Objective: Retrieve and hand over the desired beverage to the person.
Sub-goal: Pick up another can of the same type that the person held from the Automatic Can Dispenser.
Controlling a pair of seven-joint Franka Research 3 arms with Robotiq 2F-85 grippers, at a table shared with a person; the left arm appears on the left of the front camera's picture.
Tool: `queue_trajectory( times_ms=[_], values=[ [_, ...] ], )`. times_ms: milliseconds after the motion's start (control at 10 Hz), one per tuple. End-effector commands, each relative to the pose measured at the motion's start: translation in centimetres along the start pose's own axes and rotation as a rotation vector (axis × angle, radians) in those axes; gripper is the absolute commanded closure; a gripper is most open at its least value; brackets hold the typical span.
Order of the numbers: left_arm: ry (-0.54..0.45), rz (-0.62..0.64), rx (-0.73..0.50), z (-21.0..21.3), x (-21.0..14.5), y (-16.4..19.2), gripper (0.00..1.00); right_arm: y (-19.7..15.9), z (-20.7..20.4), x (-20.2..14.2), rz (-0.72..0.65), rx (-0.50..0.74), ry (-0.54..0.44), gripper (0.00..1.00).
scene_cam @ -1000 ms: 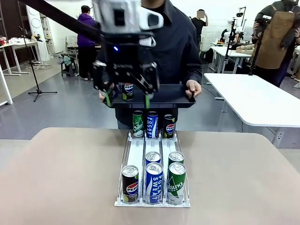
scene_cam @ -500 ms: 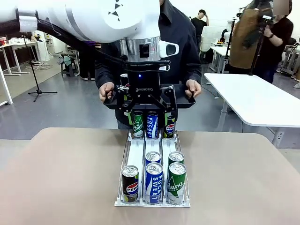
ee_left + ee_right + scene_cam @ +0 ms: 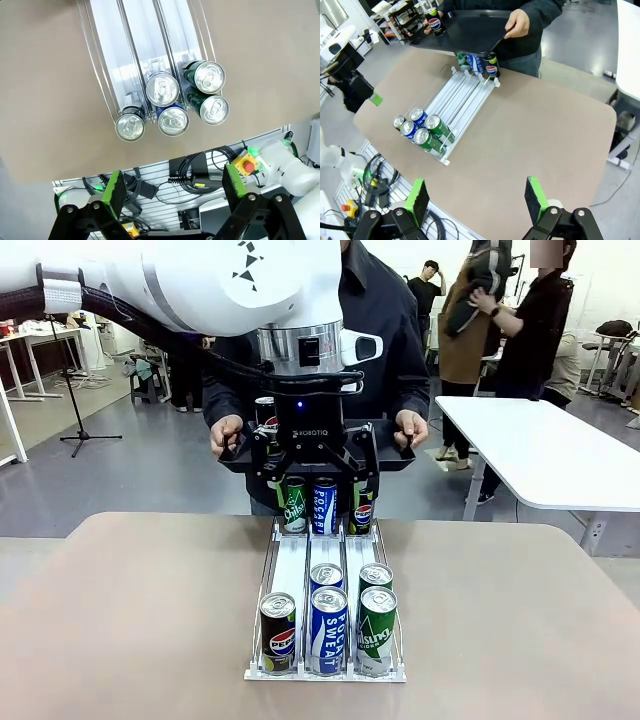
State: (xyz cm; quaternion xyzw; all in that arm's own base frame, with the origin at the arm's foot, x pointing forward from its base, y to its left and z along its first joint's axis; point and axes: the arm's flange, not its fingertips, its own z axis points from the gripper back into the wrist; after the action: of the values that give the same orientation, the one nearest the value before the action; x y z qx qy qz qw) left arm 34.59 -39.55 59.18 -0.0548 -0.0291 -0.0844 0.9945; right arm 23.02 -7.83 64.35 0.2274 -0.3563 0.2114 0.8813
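Pepsi can (image 3: 434, 22) on black tray (image 3: 470, 34), left fingers (image 3: 116, 192) spread wide, empty, right fingers (image 3: 536, 199) spread, empty.

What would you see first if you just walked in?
The left gripper, open on a big white arm, hangs in the middle over the far end of a rack of cans on the table. Behind it, a person holds a black tray with a Pepsi can on it.
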Motion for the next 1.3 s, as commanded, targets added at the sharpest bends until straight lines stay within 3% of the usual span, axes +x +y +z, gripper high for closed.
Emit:
queue_trajectory(
  times_ms=[0,100,300,800,1200],
  values=[
    [-0.001,0.001,0.000,0.0,0.0,0.0,0.00,0.0,-0.2,0.0,0.015,0.030,-0.005,0.00],
    [-0.052,0.107,0.006,-2.3,0.1,-0.2,0.00,0.0,-0.2,0.0,0.015,0.030,-0.005,0.00],
    [-0.070,0.162,0.027,-5.9,-0.4,-0.8,0.00,0.0,-0.2,0.0,0.015,0.030,-0.005,0.00],
    [-0.091,0.138,0.078,-10.2,-3.2,-1.3,0.00,0.0,-0.2,0.0,0.015,0.030,-0.005,0.00],
    [-0.066,0.107,0.087,-12.3,-2.9,-1.0,0.00,0.0,-0.2,0.0,0.015,0.030,-0.005,0.00]
  ],
)
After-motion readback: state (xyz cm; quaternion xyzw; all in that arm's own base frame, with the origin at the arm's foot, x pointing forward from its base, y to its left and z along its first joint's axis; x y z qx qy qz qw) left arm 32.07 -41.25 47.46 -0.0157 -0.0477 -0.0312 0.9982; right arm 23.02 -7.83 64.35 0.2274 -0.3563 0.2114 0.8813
